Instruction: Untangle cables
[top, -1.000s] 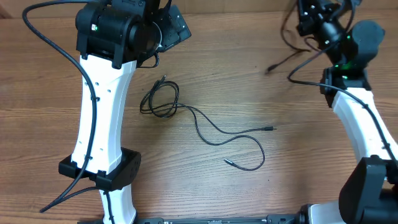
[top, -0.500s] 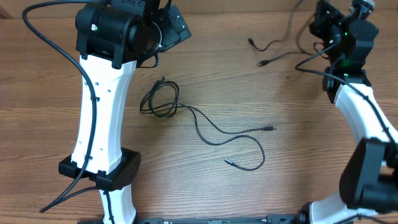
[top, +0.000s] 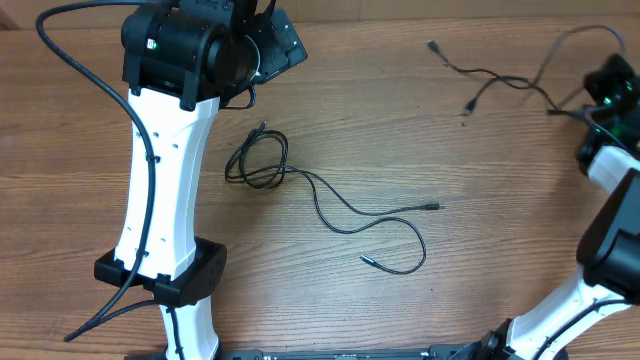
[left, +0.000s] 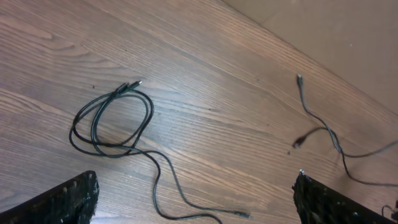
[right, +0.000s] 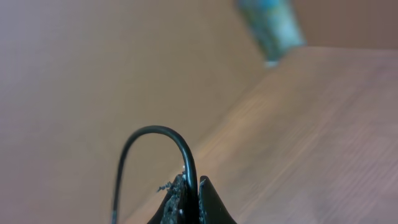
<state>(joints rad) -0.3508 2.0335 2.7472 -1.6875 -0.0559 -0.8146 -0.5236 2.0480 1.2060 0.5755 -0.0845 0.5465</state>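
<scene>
The right gripper (right: 189, 198) is clenching a cable (right: 155, 130). The left gripper (left: 194, 202) is gaping wide, gripping nothing. The right wrist view's background is appearing blurred.

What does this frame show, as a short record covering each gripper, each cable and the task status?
left gripper: open, above the table, holding nothing
right gripper: shut on the held cable, at the far right edge
held cable: trails left over the table's top right, two loose ends showing
coiled cable: lies mid-table, looped at left, tails running right
contact: the two cables are apart
status: coil not yet undone
</scene>
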